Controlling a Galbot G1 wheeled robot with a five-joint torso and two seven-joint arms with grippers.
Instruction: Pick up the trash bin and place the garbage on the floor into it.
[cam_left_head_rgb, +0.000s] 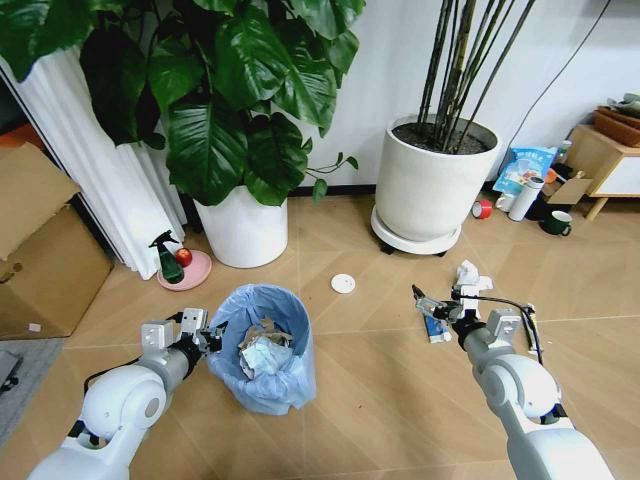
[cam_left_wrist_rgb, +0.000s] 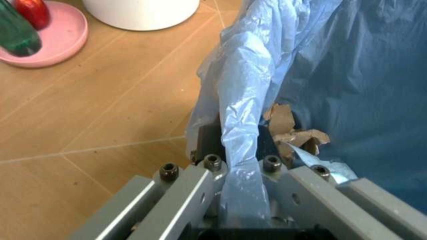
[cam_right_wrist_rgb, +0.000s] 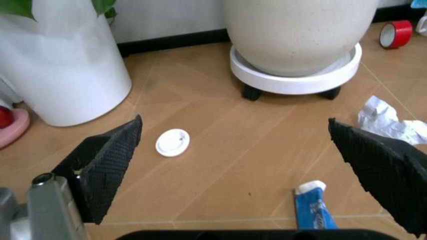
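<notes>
Bin (cam_left_head_rgb: 262, 348): upright on the floor (cam_left_head_rgb: 370, 400), near the front of the boards, in front of the white pot (cam_left_head_rgb: 243, 227); mouth up, long axis vertical. Blue bag (cam_left_wrist_rgb: 250, 100) lining soft, crinkly, slippery; probably light, with only paper wads (cam_left_wrist_rgb: 293, 134) and tissue inside. Best hold: the stiff rim through the bag, not the loose film.

Left gripper (cam_left_head_rgb: 207, 337): at the bin's left rim, fingers (cam_left_wrist_rgb: 193, 197) closed narrowly on the rim and bag, one inside, one outside.

Right gripper (cam_left_head_rgb: 436, 306): high over the floor right of the bin, pads (cam_right_wrist_rgb: 107, 167) spread wide, holding nothing.

Wrapper (cam_right_wrist_rgb: 315, 205): blue-white, flat on the floor between and well below the right pads; long axis roughly along the arm's reach, white end away from the robot. Thin, limp, likely to slide on the boards; best pinched across its narrow width.

Lid (cam_right_wrist_rgb: 173, 142): white, round, flat, on the floor between the two pots, well apart from the bin. Stiff, low, hard to get under; edge grip needed.

Tissue (cam_left_head_rgb: 468, 276): crumpled, white, just beyond the right gripper, near the big pot's wheeled tray (cam_right_wrist_rgb: 297, 80). Soft, light, easy anywhere.

Red-dark wrapper: possibly the thin strip at the right arm's far side; too small to tell.
</notes>
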